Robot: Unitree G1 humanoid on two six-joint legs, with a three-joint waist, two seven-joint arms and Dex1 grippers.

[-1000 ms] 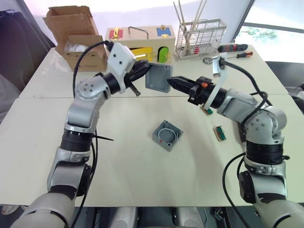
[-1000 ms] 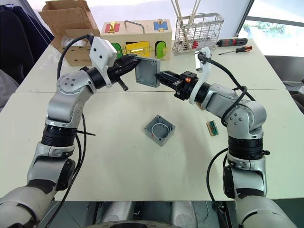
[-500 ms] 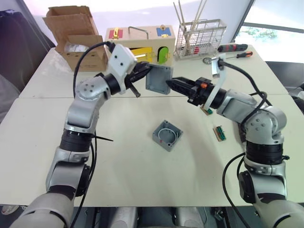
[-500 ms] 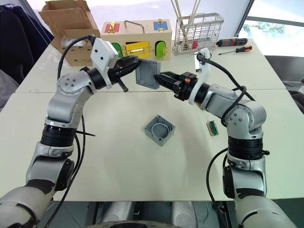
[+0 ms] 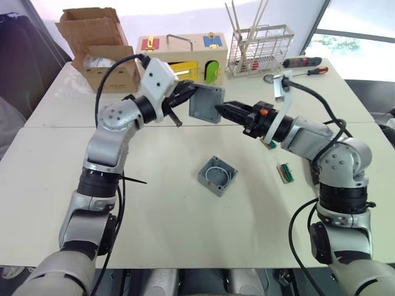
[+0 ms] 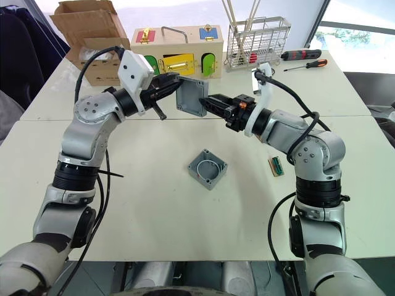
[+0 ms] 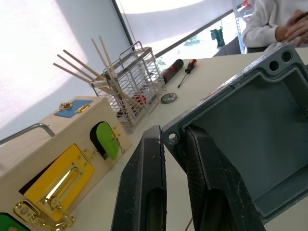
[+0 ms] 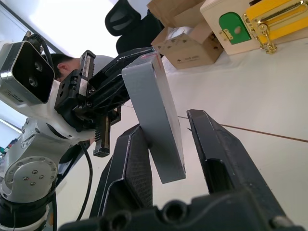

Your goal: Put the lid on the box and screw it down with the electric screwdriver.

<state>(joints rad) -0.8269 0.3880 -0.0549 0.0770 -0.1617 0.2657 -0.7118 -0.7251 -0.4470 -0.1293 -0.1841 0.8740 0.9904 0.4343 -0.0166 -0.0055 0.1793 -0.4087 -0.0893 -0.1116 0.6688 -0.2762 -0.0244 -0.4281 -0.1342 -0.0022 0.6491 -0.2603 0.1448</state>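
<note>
Right wrist view shows you the lid [image 8: 156, 120] pinched by left jaws, between wide right jaws; seating and screwing remain.

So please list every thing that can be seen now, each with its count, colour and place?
lid: one, grey, in the air above the table, upright, between the two pincers.
box: one, grey, open, at the table's middle.
table: one, cream.
wooden latch box: one, tan with coloured doors, far side.
cardboard carton: one, brown, far left corner.
wire basket: one, white, holding sticks, far side.
electric screwdriver: one, red-black, far right.
manual screwdriver: one, orange-handled, far right.
green connectors: two, right of the box.
persons: two, one in white past the table's right end, one dark-haired past its left end.
left pincer: shut on the lid's corner.
right pincer: open, fingers either side of the lid.
</note>
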